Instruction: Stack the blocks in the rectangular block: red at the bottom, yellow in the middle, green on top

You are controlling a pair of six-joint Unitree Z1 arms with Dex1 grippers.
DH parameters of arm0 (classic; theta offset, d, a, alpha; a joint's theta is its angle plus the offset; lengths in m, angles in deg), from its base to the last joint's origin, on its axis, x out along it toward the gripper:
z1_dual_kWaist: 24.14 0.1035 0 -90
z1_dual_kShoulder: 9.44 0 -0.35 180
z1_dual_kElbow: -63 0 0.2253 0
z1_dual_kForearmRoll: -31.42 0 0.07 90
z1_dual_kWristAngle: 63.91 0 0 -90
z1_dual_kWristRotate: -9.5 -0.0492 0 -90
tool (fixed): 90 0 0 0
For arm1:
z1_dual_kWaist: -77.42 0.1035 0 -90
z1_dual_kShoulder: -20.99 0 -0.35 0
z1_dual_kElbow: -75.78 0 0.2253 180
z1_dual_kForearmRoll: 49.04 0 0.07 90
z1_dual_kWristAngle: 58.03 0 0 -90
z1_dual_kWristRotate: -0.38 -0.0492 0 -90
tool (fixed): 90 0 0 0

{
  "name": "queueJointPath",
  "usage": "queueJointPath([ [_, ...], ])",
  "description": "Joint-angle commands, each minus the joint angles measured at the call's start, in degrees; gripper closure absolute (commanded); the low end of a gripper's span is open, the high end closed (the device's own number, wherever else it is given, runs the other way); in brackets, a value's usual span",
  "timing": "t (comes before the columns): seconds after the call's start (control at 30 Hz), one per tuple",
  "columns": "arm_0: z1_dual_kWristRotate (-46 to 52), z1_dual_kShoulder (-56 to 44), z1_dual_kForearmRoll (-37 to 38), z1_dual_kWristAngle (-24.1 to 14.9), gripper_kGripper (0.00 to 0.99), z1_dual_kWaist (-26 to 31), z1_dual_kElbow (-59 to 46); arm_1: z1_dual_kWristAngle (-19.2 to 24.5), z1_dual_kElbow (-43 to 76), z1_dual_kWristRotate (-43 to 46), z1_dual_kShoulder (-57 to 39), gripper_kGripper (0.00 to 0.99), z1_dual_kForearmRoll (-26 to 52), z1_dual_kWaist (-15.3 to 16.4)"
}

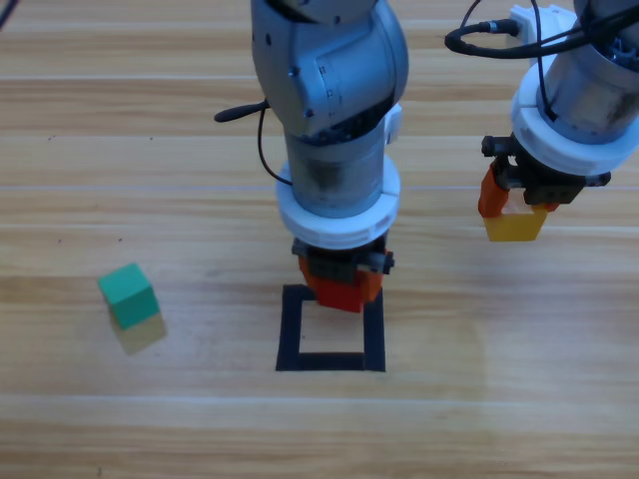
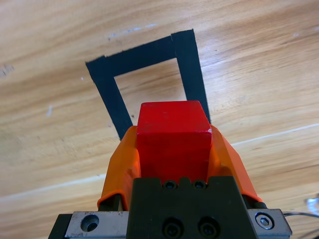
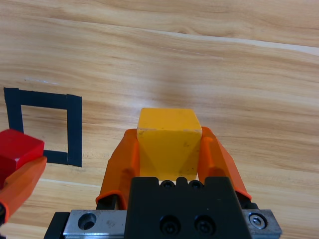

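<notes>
My left gripper [image 1: 341,290] is shut on the red cube [image 1: 342,292] and holds it over the far edge of the black tape outline [image 1: 331,361]. In the left wrist view the red cube [image 2: 173,134] sits between the orange jaws, with the outline [image 2: 109,94] just beyond it. At the right, my right gripper [image 1: 516,214] is shut on the yellow cube [image 1: 515,224], held above the table; the right wrist view shows the yellow cube [image 3: 169,142] gripped. The green cube [image 1: 129,295] lies on the table at the left, apart from both grippers.
The wooden table [image 1: 499,399] spreads around the outline. From the right wrist view, the left gripper's jaw with the red cube [image 3: 17,149] shows at the left edge beside the outline [image 3: 74,129].
</notes>
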Motion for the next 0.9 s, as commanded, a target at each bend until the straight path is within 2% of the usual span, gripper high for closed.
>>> queueJointPath([
  [0.03, 7.6, 1.3, -0.5, -0.4, 0.990, -0.7, -1.1, 0.5, 1.1, 0.2, 1.8, 0.990, -1.1, 1.3],
  [0.33, 19.1, 4.9, -1.8, 0.8, 0.990, -0.7, -0.9, 0.1, 1.0, 0.5, 2.5, 0.990, -1.1, 1.3],
  [0.9, 18.3, 7.8, -0.5, 0.4, 0.990, -0.6, -0.7, -0.3, 0.6, 0.5, 3.4, 0.990, -1.1, 1.3],
])
